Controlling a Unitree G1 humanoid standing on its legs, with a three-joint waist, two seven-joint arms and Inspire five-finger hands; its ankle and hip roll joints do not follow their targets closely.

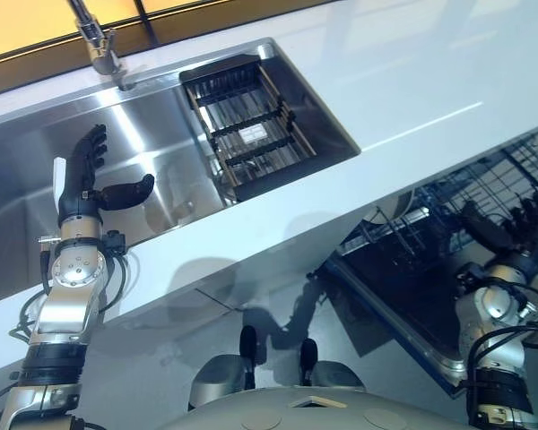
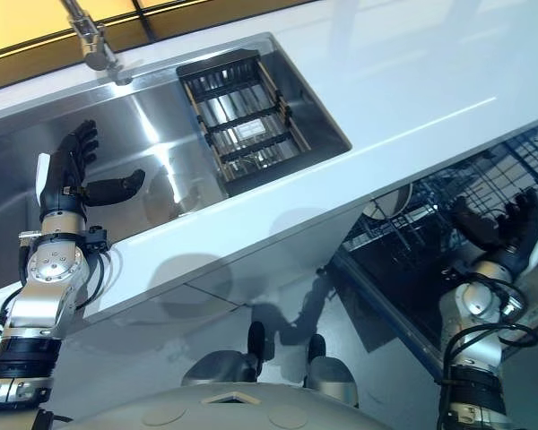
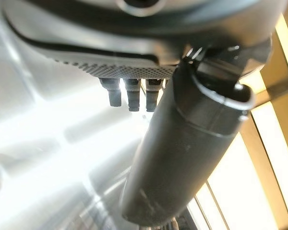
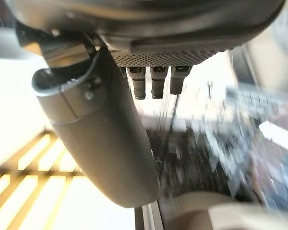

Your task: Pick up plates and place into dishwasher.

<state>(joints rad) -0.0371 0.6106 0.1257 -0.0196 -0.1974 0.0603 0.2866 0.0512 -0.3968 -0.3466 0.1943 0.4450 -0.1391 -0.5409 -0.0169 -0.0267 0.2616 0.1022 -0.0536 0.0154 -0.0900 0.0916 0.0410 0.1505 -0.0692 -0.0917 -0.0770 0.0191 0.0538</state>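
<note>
My left hand (image 1: pixel 81 184) is raised over the steel sink (image 1: pixel 18 179), open, with straight fingers, the thumb spread and nothing in it. The left wrist view shows the same: thumb (image 3: pixel 182 158) out and fingers (image 3: pixel 129 96) straight above the shiny basin. My right hand (image 1: pixel 511 233) hovers open and empty over the dishwasher's pulled-out wire rack (image 1: pixel 484 184), its thumb (image 4: pixel 101 139) spread from the fingers. A pale round rim, seemingly a plate (image 2: pixel 390 202), stands at the rack's near-left end. I cannot make out plates in the sink.
A black slatted drying rack (image 1: pixel 251 125) fills the sink's right end. The faucet (image 1: pixel 99 40) stands behind the basin. A white countertop (image 1: pixel 412 98) runs to the right above the dishwasher. The dishwasher's door (image 1: pixel 403 287) lies open and flat.
</note>
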